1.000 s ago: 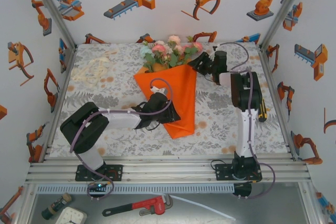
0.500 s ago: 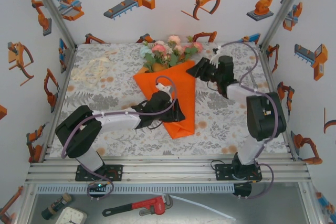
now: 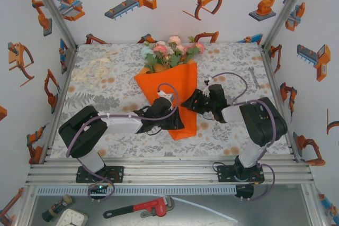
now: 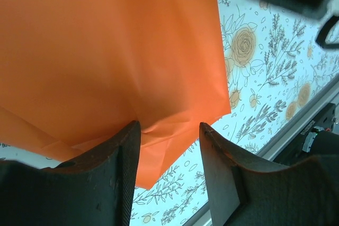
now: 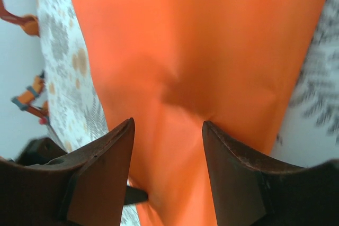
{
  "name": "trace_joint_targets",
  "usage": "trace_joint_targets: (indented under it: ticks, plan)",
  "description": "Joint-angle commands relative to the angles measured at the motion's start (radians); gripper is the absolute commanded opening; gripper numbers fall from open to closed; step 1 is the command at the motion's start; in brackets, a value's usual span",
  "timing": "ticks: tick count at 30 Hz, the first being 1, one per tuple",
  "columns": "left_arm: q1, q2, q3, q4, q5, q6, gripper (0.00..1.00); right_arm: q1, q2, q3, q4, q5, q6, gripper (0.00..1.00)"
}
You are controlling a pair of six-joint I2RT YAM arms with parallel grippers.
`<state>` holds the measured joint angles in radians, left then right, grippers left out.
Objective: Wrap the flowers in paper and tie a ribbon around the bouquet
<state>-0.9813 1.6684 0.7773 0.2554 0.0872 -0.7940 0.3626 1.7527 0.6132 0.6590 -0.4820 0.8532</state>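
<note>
The orange paper lies folded into a cone around the flowers, whose pink, peach and mint blooms stick out at the far end. My left gripper sits low at the cone's narrow near end, open, with the paper's tip just beyond its fingers. From the right, my right gripper reaches the cone's right edge, open above the paper and gripping nothing. The cream ribbon lies loose on the cloth at the far left.
A floral cloth covers the table. A small grey spanner lies at the back right. Printed walls close in three sides, and a metal rail runs along the near edge. The two grippers are close together over the cone.
My right gripper has swung from the back right beside the blooms down to the cone's right edge. The left gripper has shifted slightly nearer along the cone's tip.
</note>
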Motion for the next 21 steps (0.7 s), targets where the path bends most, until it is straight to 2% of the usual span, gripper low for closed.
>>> trace_joint_targets:
  ticks: [1,6,10,16,21]
  plan:
    - [0.001,0.021,-0.023,-0.014,-0.006,0.030,0.47,-0.066,0.118,0.077,0.079,0.024,0.048,0.52]
    - [0.007,0.004,-0.048,-0.008,-0.012,0.025,0.47,-0.129,0.227,0.232,0.088,0.016,0.025,0.53]
    - [0.010,0.003,-0.055,-0.011,-0.013,0.027,0.47,-0.165,0.373,0.449,0.048,-0.023,0.016,0.53]
    - [0.015,-0.017,-0.073,-0.020,-0.050,0.016,0.46,-0.183,0.556,0.745,-0.098,0.046,-0.018,0.53]
    - [0.021,-0.025,-0.077,-0.047,-0.086,0.014,0.47,-0.198,0.660,0.953,-0.220,0.055,-0.042,0.53]
